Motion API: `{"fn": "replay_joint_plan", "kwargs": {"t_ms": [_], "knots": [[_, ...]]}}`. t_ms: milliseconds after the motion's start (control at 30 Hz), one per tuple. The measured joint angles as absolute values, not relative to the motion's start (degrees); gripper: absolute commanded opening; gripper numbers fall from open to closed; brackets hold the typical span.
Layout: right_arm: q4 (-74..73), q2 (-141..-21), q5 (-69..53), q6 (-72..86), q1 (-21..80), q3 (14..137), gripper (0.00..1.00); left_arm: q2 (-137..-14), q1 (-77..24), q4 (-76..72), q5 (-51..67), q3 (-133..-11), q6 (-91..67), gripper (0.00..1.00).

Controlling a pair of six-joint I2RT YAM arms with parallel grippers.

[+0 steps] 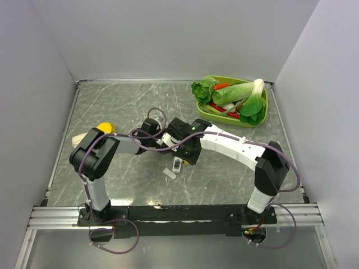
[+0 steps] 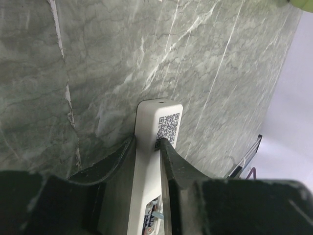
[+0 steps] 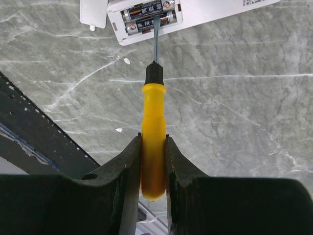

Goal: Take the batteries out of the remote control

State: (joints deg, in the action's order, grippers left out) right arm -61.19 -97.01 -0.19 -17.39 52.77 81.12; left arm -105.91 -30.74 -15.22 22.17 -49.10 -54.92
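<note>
My top external camera looks down from high above the near edge over the whole table [image 1: 123, 106], fairly far off. My left wrist camera sits very close, looking along the remote control [image 2: 152, 147] toward the tabletop. My right wrist camera looks along the screwdriver [image 3: 153, 142] at that same remote, also near.

left claw [image 1: 166, 140] and right claw [image 1: 188, 154] meeting over remote control [image 1: 177, 164], white cover [image 1: 169, 172] beside it, vegetable tray [image 1: 265, 106] behind
</note>
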Motion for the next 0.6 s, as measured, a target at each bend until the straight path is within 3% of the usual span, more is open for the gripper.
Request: {"fn": "replay_joint_plan", "kwargs": {"t_ms": [600], "knots": [[-65.65,-103.20,-0.32,-14.94,52.86,88.03,0.00,-105.78,-30.81,-18.55,22.00,-47.31,-56.80,0.26]]}}
